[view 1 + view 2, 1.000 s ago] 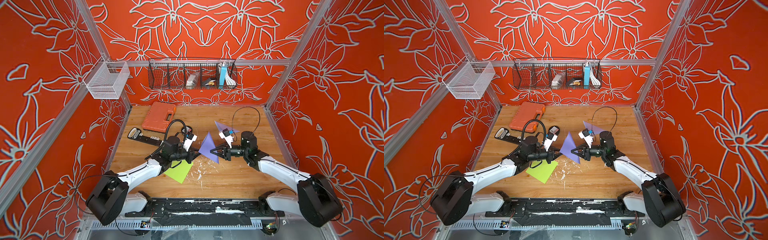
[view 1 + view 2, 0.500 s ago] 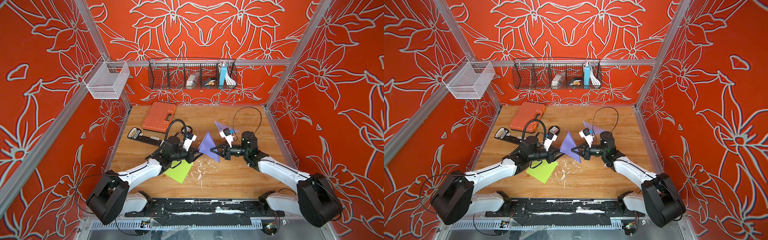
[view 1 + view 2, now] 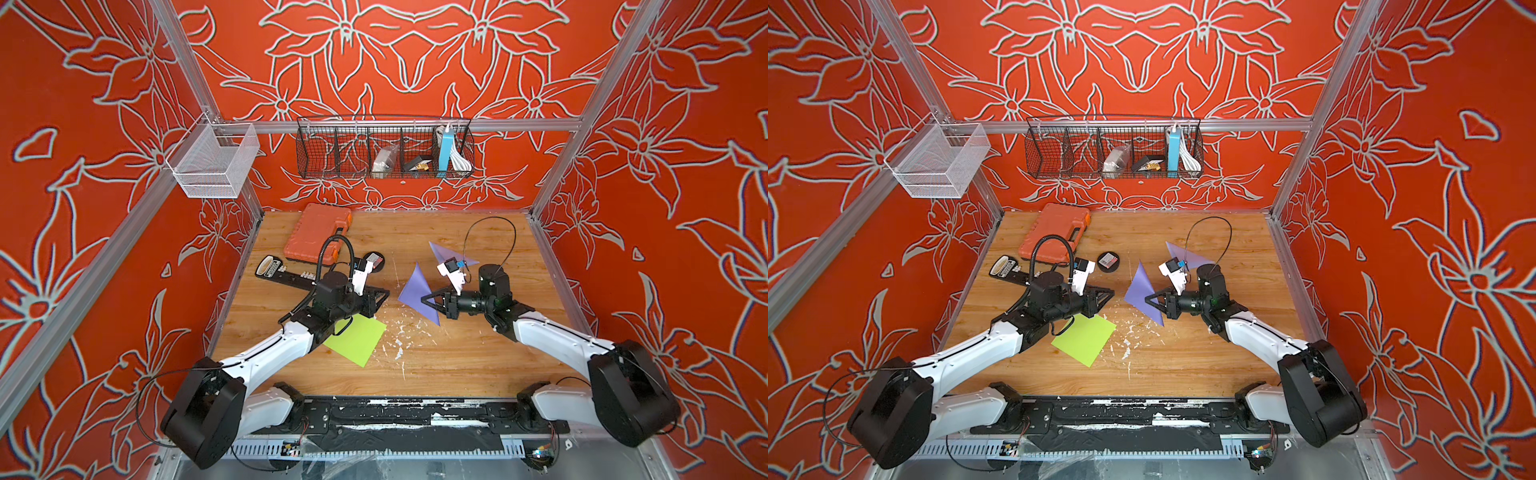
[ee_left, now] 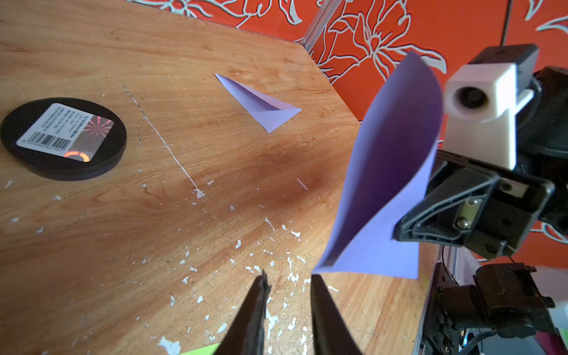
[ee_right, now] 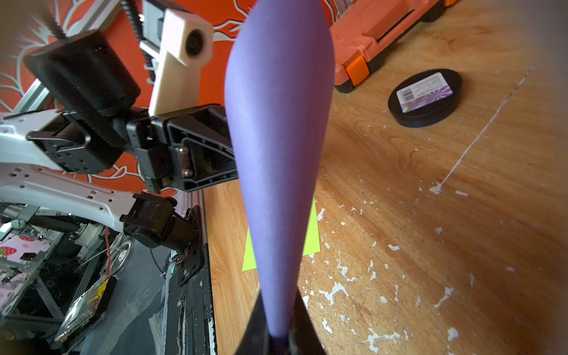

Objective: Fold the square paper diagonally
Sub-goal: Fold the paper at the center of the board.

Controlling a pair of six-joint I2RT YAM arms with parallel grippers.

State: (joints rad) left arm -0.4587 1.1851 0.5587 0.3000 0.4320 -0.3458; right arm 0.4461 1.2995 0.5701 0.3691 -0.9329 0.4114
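A: At the right gripper point(image 5: 276, 333), the jaws are seen clamped tight on the purple paper point(image 5: 276, 138), where its bent-over layers meet. What could go wrong?

B: Only a soft, bulging loop is shown. No crease has been pressed yet. If the pinch is loosened or the sheet is tugged, it is judged likely to spring open or slip out. Corners could also end up misaligned, since just one narrow spot is gripped.

A: Left gripper point(image 4: 287, 279)?

B: Its jaws are parted partway and nothing is held. If they are closed off-target, the loop could be crumpled or knocked askew. The sheet's lower corner is seen just past one fingertip point(image 4: 319, 295), not between the jaws. Contact cannot be told.

A: Paper relative to the jaws?

B: It is carried upright in the air over the wooden tabletop point(image 3: 457, 357), fanning out from the right jaws toward the left ones. A gap to the left jaws is shown in both top views.

A: Further out?

B: A lime-green sheet point(image 3: 357, 338) is laid flat, partly hidden by the left arm. A folded purple triangle point(image 3: 446, 254) is seen behind the right arm. A black round tin point(image 4: 63, 138) and an orange tool case point(image 3: 318, 230) are set farther back, well apart from the work.
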